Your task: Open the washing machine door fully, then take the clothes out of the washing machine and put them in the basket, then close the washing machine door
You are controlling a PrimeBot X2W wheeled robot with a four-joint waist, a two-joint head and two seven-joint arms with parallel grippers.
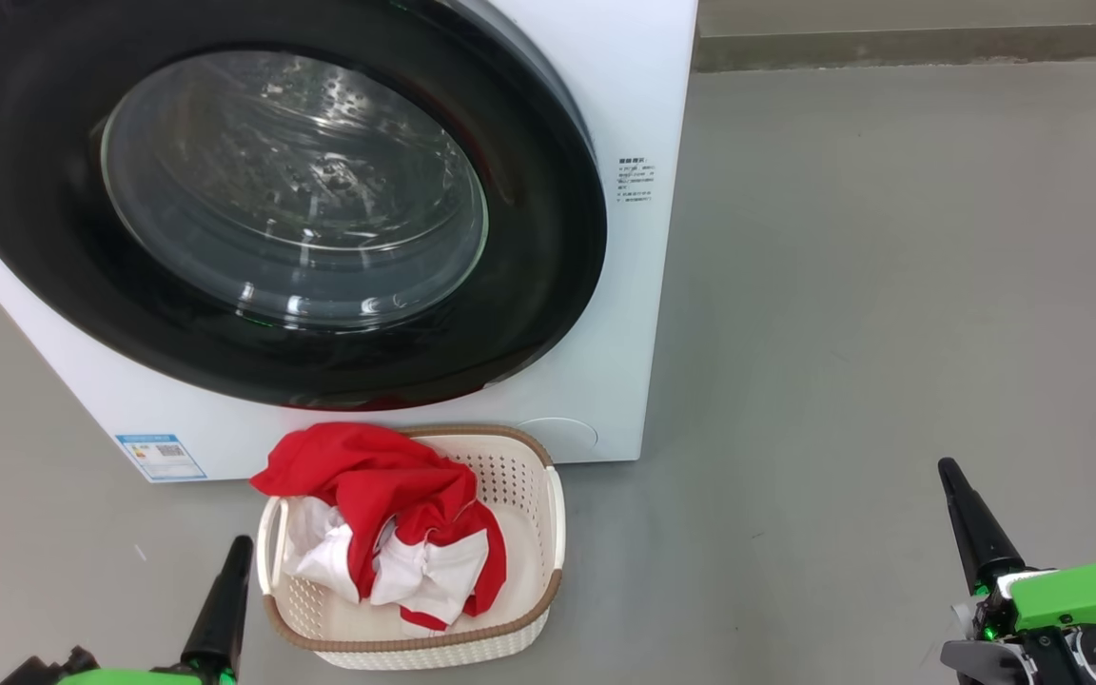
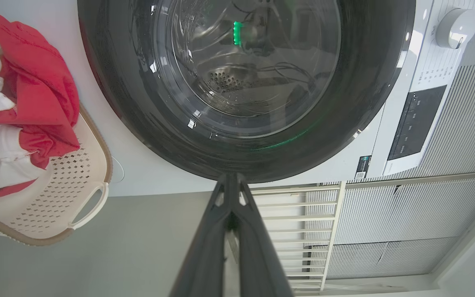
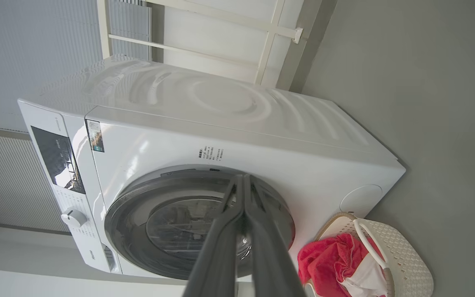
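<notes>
Red-and-white clothes (image 1: 386, 514) heaped in basket (image 1: 521, 476), on floor (image 1: 843, 333) against washing machine (image 1: 624, 333) front, presumably for short transfer. Washing machine door (image 1: 529, 285) sits closed. Left gripper (image 1: 240, 547) and right gripper (image 1: 949, 471) clenched, empty, clear of it.

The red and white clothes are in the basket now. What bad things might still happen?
1. The clothes hang over the back left corner of the basket, so a piece might slide onto the floor.
2. The shut left claw sits close beside the basket; a careless swing might knock it.
3. The washing machine door looks closed, but whether it latched cannot be told, so it might drift open.
</notes>
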